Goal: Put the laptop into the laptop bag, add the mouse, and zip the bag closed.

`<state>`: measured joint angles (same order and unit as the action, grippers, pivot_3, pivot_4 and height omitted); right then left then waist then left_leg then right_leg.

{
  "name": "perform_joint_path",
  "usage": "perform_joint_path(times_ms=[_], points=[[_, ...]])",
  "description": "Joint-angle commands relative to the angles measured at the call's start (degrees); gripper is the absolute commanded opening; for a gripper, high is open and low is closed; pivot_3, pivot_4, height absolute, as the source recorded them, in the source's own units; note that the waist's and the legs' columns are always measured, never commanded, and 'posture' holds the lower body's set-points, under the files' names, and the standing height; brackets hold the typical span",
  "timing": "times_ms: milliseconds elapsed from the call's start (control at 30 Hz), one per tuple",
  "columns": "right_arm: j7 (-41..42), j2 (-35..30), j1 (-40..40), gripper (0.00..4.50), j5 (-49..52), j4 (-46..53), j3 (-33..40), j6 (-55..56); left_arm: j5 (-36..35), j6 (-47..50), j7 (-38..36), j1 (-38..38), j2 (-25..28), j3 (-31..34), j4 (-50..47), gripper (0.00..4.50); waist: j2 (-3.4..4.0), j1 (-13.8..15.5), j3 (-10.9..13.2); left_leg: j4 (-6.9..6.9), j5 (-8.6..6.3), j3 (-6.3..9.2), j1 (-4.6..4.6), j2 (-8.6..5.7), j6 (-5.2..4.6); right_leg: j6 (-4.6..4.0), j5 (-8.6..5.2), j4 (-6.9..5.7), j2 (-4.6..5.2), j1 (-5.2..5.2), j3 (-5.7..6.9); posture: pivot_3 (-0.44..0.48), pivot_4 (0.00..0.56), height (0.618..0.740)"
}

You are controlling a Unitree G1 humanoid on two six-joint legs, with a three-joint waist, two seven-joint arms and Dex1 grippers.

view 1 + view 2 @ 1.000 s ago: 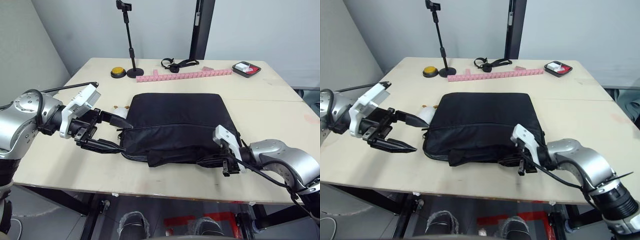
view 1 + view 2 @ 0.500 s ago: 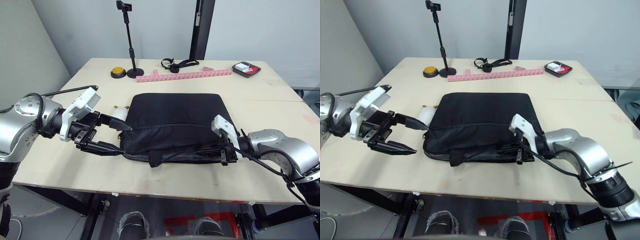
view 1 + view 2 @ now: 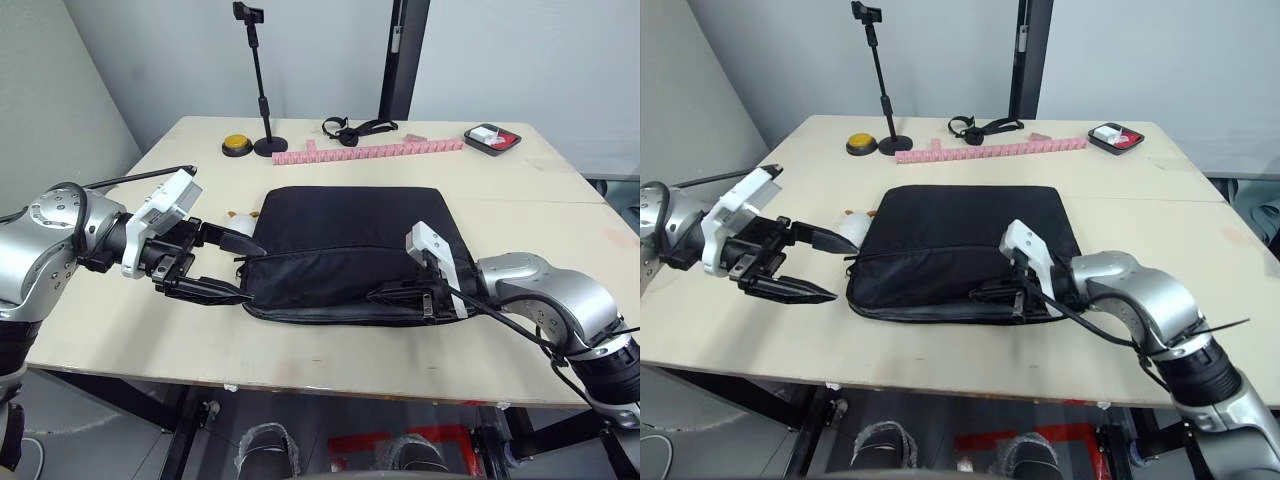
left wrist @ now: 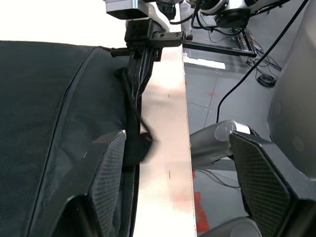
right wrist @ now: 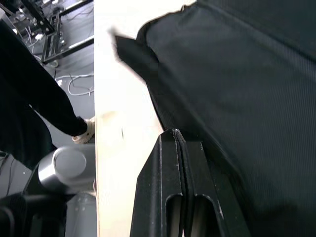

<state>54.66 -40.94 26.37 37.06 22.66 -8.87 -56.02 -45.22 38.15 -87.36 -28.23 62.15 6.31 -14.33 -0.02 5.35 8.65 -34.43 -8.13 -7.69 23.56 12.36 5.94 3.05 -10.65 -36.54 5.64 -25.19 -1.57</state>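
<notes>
Left claw (image 3: 225, 266) spread wide, right claw (image 3: 385, 295) pressed closed

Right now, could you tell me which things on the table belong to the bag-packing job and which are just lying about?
Job:
- laptop bag, lying flat
- left gripper, open at the bag's left end
- right gripper, shut at the bag's front edge

Lying about:
- phone stand
- yellow button
- pink strip
- black strap
- small black tray
- white soft thing beside the bag

The laptop bag (image 3: 350, 250) has a white thing (image 3: 240, 225) at its left edge.
</notes>
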Motion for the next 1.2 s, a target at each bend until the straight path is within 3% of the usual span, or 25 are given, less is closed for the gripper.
perform_joint_path(times_ms=[33,300,500,733,933,1200], points=[[-0.67,0.59,1.25,0.05,1.03,1.90,0.21,-0.48,-0.38,0.09,-0.02,-1.49,-0.22,0.27,-0.06,3.48,0.00,0.10,0.00,0.00,0.01,0.02,0.00,0.00,0.01,0.00,0.00,-0.01,0.00,0.00,0.01,0.000,0.150,0.733],[-7.82,4.84,6.90,0.05,-7.81,-6.29,-3.82,2.10,-0.14,0.66,0.20,-1.78,-0.46,0.14,-0.16,3.48,-0.01,-0.16,-0.01,-0.02,0.12,0.05,-0.05,0.01,0.16,0.01,0.00,-0.24,-0.02,-0.05,0.00,0.000,0.150,0.733],[-6.48,5.85,9.63,0.05,-8.19,-9.01,-4.40,0.89,-0.27,1.26,0.44,-1.96,-0.30,0.18,-0.30,3.48,-0.01,-0.09,-0.01,-0.02,0.15,0.08,-0.03,0.02,0.20,0.02,-0.01,-0.29,-0.04,-0.09,0.01,0.000,0.150,0.733],[-5.59,4.69,12.15,0.05,-12.77,-13.75,-10.69,-1.21,-0.98,2.40,0.84,-1.64,0.05,1.04,-0.96,3.48,-0.01,-0.16,-0.01,-0.02,0.18,0.09,-0.12,0.02,0.24,0.01,-0.01,-0.38,-0.05,-0.05,0.00,0.000,0.150,0.733],[-0.66,4.44,14.15,0.05,-6.86,-11.04,-5.49,-2.75,-2.04,3.89,1.17,-1.87,0.02,1.69,-0.88,3.48,-0.02,0.01,-0.01,0.00,0.20,0.08,-0.34,0.03,0.29,0.06,-0.04,-0.52,-0.06,0.07,-0.05,0.000,0.150,0.733],[-1.45,7.31,21.18,0.05,-7.54,-19.77,-2.97,-2.78,-2.32,4.47,0.56,-1.65,0.61,1.69,-0.06,3.48,-0.02,-0.13,-0.01,0.04,0.21,0.08,-0.32,0.11,0.35,0.06,-0.09,-0.56,-0.16,-0.02,-0.07,0.000,0.150,0.733]])
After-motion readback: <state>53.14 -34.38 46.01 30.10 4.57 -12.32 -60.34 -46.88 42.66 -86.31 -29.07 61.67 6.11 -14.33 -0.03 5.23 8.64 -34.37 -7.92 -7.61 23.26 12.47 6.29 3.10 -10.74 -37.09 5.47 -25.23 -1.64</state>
